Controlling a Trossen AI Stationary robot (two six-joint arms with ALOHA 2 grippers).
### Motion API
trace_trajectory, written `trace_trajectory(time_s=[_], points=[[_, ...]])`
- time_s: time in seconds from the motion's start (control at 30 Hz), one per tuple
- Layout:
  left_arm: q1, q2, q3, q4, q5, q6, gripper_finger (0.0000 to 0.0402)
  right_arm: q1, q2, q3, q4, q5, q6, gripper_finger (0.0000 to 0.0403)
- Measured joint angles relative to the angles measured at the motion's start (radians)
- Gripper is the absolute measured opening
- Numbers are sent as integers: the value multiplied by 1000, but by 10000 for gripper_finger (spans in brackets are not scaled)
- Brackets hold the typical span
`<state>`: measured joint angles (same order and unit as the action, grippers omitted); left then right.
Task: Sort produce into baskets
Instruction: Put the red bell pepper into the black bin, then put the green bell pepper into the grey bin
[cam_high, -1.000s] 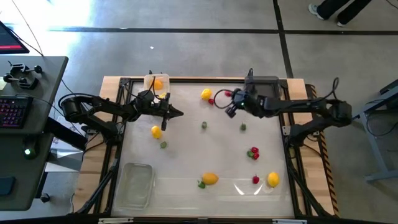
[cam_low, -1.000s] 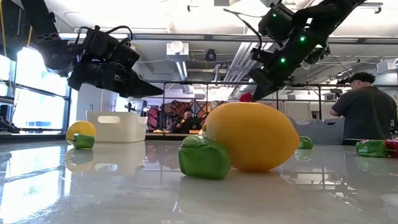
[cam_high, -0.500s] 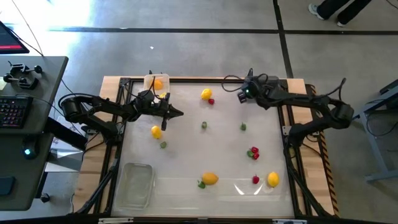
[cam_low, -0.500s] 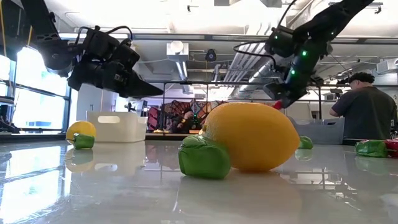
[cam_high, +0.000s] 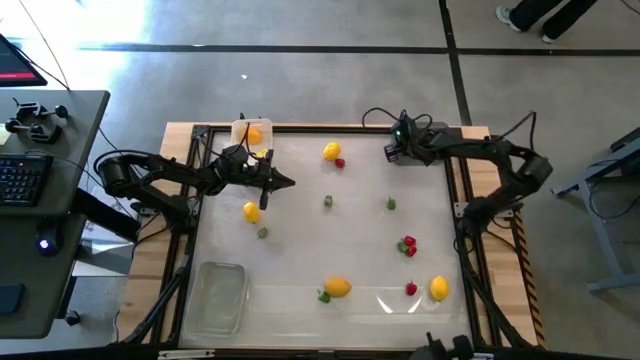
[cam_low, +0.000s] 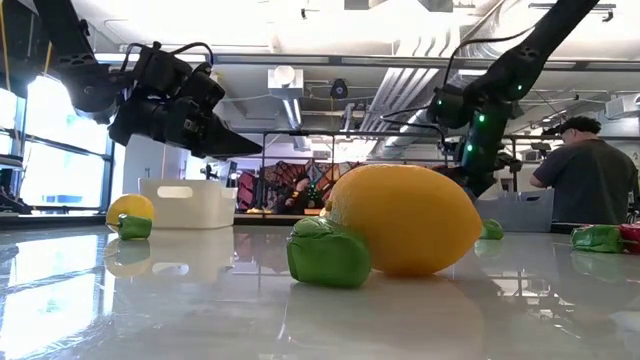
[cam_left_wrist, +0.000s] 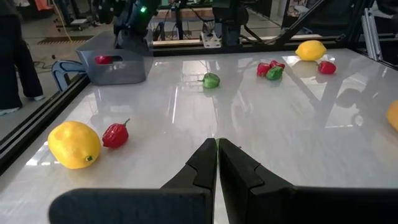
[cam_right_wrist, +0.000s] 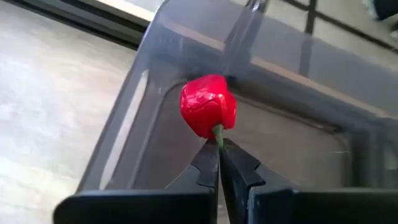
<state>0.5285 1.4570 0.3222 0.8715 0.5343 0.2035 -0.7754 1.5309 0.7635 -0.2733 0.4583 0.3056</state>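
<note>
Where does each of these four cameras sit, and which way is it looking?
High: overhead, straight down on table, both arms.
Low: table height, level past a lemon into the room; arms above.
Left wrist: on left arm, past shut left gripper across table.
Right wrist: right gripper pinching a red pepper's stem over grey tray.
Left wrist and right wrist share that tray.

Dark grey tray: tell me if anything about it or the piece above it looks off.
Nothing is spilled or damaged. One oddity: the right gripper is shut on only the thin green stem of the red pepper, so it dangles over the dark grey tray rather than being gripped by its body.
</note>
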Motion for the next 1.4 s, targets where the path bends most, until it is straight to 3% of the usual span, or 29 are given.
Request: trace_trajectory(time_s=[0.37,0.73,0.9,1.13,1.4], points=[[0,0,0,1,0,0,5,-32,38,0,8,-24,-1,15],[0,0,0,1,0,0,5,-32,33,0,9,20,-13,124],[0,0,0,1,0,0,5,-18,-8,0,10,30,-19,143],[0,0,0,1,0,0,5,61,-137,0,-1,61,-52,121],[0,0,0,1,1,0,5,232,-223,0,-6,60,-89,34]])
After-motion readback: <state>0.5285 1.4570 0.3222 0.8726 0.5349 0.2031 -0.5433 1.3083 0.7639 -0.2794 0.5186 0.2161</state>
